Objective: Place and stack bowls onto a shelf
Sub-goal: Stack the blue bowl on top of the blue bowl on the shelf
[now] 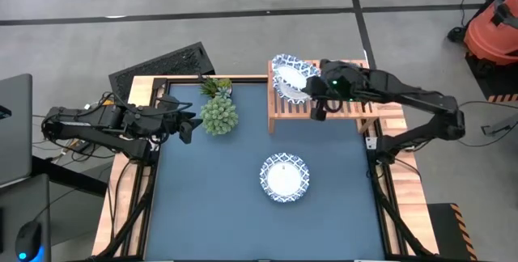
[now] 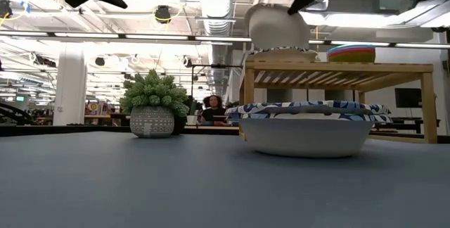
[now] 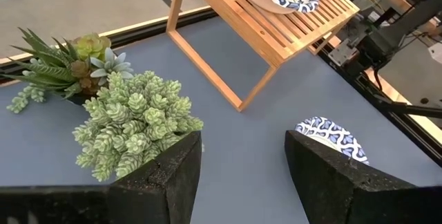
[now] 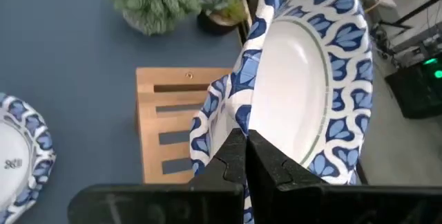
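My right gripper (image 1: 312,94) is over the light-wood shelf (image 1: 340,115), shut on a white bowl with a blue patterned rim (image 4: 304,65). That bowl tilts steeply over the shelf's left end (image 4: 159,124). Under it a second patterned rim (image 4: 210,124) seems to lie on the slats. Another patterned bowl (image 1: 285,177) sits on its base on the blue table. A stack of coloured bowls (image 2: 351,52) stands on the shelf's right part. My left gripper (image 3: 242,182) is open, at the table's left by the plant, touching nothing. My right gripper pinches the patterned rim (image 4: 238,117) of the white bowl between its two fingers (image 4: 276,169), one on the inner face and one on the outer. The bowl stands tilted up on edge above the shelf; whether its low edge touches what lies beneath, I cannot tell.
A spiky and beaded green plant in a pot (image 1: 218,115) stands left of the shelf, close to my left gripper. A dark panel (image 1: 162,64) lies beyond the table's far left corner. Bare blue tabletop (image 1: 210,205) lies around the lone bowl.
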Robot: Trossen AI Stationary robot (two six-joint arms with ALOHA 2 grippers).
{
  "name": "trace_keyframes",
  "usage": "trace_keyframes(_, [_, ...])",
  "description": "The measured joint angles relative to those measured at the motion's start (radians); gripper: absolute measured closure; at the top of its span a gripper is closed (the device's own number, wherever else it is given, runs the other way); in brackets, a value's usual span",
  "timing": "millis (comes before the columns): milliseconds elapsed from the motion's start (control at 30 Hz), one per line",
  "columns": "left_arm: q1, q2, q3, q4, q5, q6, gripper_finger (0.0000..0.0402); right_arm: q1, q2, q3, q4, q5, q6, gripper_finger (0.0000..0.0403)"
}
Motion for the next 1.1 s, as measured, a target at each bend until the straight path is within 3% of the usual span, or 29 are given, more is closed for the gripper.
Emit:
trace_keyframes(433, [0.0, 0.0, 0.0, 0.0, -0.026, -0.006, 0.0205, -0.014, 0.15, 0.066, -0.194, 0.103, -0.029, 0.0376])
trace_keyframes(867, [0.0, 0.0, 0.0, 0.0, -0.027, -0.007, 0.0205, -0.013, 0.126, 0.068, -0.177, 0.135, -0.044, 0.0319])
trace_keyframes(1100, [0.0, 0.0, 0.0, 0.0, -0.048, 0.001, 0.0205, -0.012, 0.095, 0.098, -0.195, 0.143, 0.005, 0.0253])
